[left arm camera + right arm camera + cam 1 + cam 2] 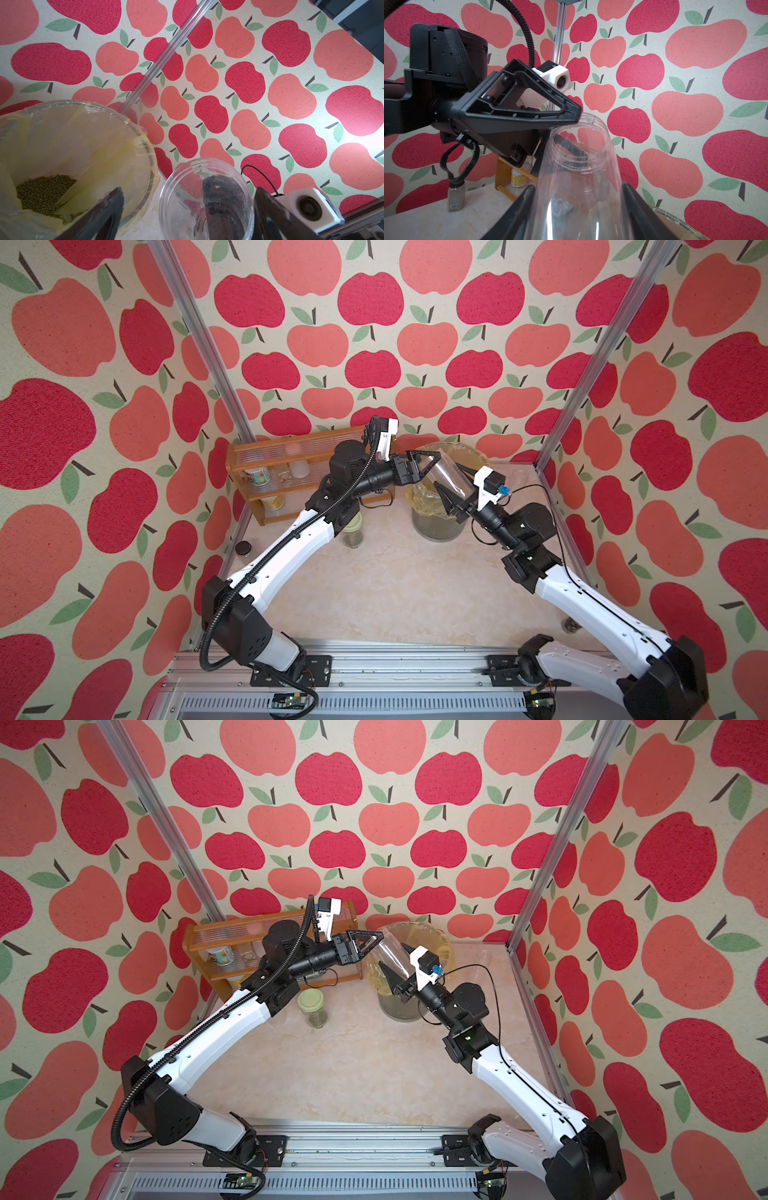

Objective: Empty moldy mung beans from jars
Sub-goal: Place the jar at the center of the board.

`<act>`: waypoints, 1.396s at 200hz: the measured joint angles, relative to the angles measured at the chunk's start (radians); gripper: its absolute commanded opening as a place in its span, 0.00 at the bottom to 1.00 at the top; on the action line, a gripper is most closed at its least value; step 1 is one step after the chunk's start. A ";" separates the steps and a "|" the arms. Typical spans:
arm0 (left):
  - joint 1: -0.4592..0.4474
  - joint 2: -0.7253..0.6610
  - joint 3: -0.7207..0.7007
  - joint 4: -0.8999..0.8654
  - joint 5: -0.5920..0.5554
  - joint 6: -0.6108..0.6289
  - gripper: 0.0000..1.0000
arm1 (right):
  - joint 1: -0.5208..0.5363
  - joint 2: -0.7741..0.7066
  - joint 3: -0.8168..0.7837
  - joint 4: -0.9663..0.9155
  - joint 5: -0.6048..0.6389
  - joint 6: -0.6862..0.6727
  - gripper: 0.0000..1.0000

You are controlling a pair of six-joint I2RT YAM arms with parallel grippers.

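Observation:
My right gripper (452,480) (578,186) is shut on a clear, empty, lidless jar (446,466) (392,950) (581,162), held tilted above the yellow-lined mesh bin (419,493) (133,145). My left gripper (430,467) (189,191) stands open, its fingers either side of the jar's mouth (205,187); one fingertip (576,115) sits at the rim. Mung beans (45,193) lie heaped in the bottom of the bin liner. A squat glass jar with a pale green lid (353,531) (311,1004) stands on the table under my left forearm, with beans showing through its wall.
A wooden rack (291,472) with tubs stands at the back left, close behind my left arm. A small dark-capped jar (243,549) sits by the left wall. A small clear container (519,477) stands in the back right corner. A small glass bottle (455,195) is beside the rack.

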 measured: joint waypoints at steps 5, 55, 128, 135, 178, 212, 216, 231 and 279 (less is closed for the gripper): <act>0.000 0.002 0.004 0.000 0.006 -0.003 0.99 | 0.005 0.002 0.001 0.003 -0.003 -0.006 0.48; -0.002 0.070 0.097 -0.022 0.089 -0.040 0.91 | 0.055 0.039 0.037 0.008 -0.008 -0.082 0.48; -0.003 0.086 0.101 -0.082 0.135 -0.024 0.74 | 0.054 0.064 0.039 0.005 0.031 -0.132 0.48; -0.004 0.086 0.106 -0.090 0.140 -0.019 0.73 | 0.054 0.065 0.039 0.005 0.032 -0.135 0.48; -0.002 0.086 0.142 -0.122 0.161 -0.011 0.65 | 0.056 0.066 0.056 0.010 0.031 -0.158 0.48; -0.001 0.085 0.146 -0.140 0.159 0.011 0.62 | 0.058 0.066 0.060 -0.005 0.034 -0.170 0.53; -0.001 0.085 0.146 -0.143 0.159 0.012 0.62 | 0.058 0.067 0.060 -0.007 0.034 -0.170 0.53; 0.000 0.084 0.146 -0.148 0.154 0.018 0.62 | 0.058 0.069 0.064 -0.014 0.034 -0.172 0.58; 0.013 0.076 0.137 -0.150 0.140 0.026 0.59 | 0.058 0.092 0.074 -0.011 0.028 -0.171 0.68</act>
